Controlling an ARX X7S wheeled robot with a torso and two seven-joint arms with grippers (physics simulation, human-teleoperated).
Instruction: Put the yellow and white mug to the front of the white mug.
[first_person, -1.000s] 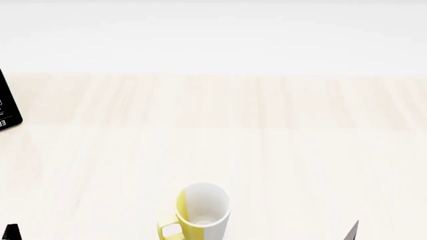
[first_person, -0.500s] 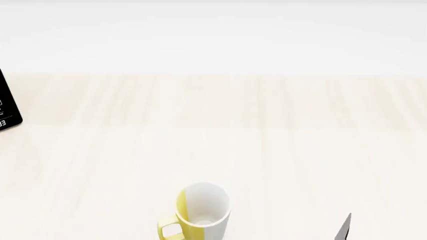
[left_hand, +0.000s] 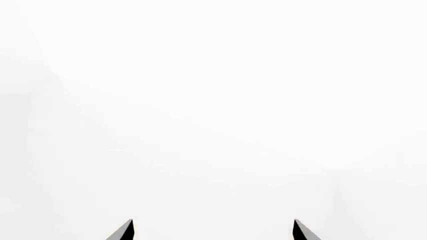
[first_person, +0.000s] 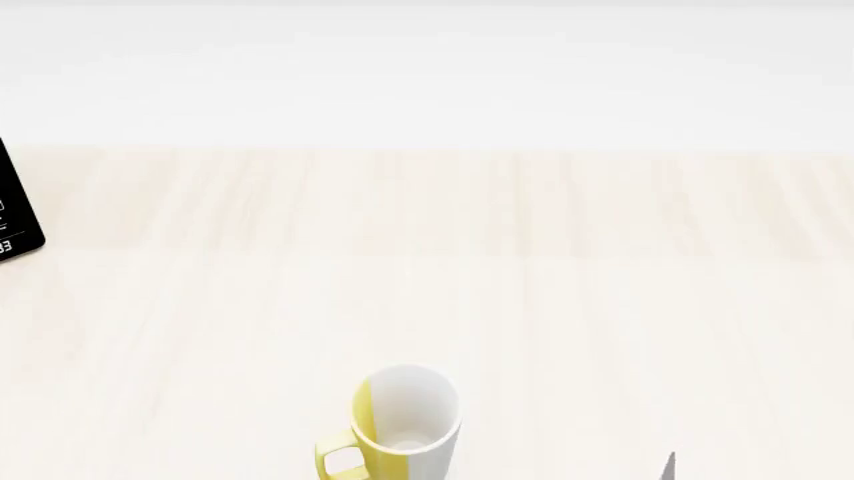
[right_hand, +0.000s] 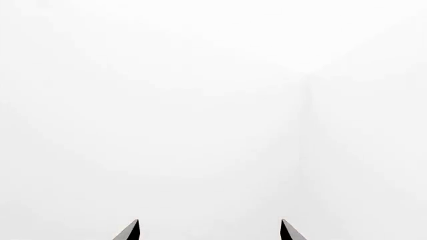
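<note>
Wrist views, left gripper (left_hand: 212, 231) — jaws apart (empty), right gripper (right_hand: 209, 231) alike

Right gripper (first_person: 670, 466): in our head view only a small dark tip shows at the bottom edge now. One second ago we saw a taller sliver further right; half a second ago it stood a little further left. It has slid left and sunk almost out of the picture.

Left gripper (left_hand: 212, 231): the dark tip we saw at the head view's bottom-left corner one second ago has gone from that view.
</note>
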